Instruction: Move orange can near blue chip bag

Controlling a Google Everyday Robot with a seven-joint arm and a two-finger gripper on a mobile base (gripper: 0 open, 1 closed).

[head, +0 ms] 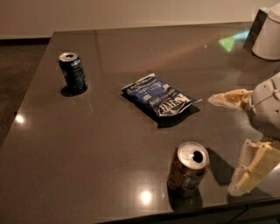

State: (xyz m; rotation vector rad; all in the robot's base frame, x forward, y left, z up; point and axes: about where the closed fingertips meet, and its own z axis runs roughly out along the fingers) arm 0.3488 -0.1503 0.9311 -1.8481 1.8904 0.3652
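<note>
Seemingly a kitchenette: dark glossy countertop (109, 148), pale wall (131, 13), white container (269, 37); the gripper (224, 145) hangs at right.

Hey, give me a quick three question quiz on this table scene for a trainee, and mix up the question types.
1. True or false: the orange can touches the blue chip bag.
2. Which stands farthest left on the table? A) orange can B) dark blue can C) blue chip bag
3. Fill in: the gripper, open and holding nothing, is on the picture's ___ side of the orange can.
Key: 1 false, they are apart; 2 B; 3 right.
</note>
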